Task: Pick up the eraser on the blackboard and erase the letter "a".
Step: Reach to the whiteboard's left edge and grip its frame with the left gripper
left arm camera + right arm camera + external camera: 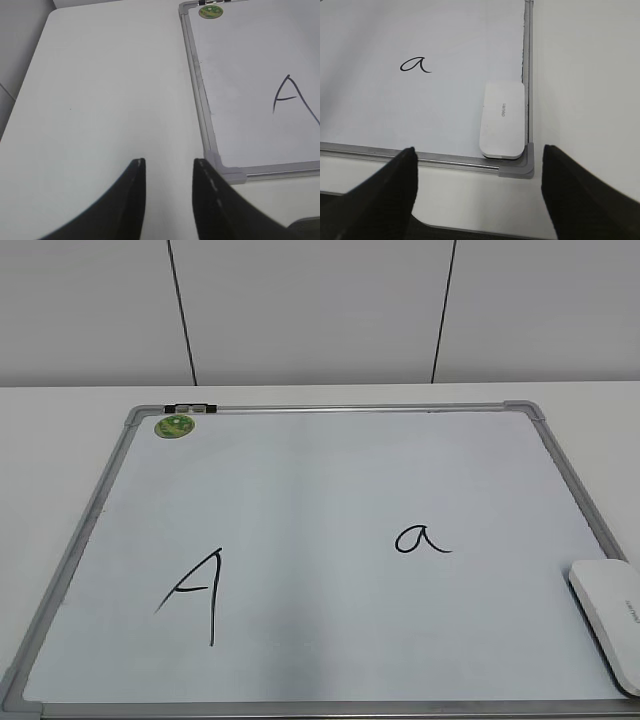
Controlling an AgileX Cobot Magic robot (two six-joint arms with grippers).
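Nothing done yet: eraser (pixel 502 121) sits untouched lower right on the blackboard (pixel 300 470), letter "a" (pixel 421 539) intact mid-right; right gripper (pixel 477 187) wide open, empty; left gripper (pixel 169 172) slightly open, empty.

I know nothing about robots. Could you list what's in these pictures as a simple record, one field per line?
board: blackboard, actually white with a grey frame, lying flat on a white table
writing: letter "a" right of centre, capital "A" to its left, both intact
eraser: eraser lying in the board's near right corner, against the frame
magnet: green magnet at the far left corner
left gripper: left gripper over bare table beside the board, jaws apart, empty
right gripper: right gripper back from the eraser, jaws wide, empty
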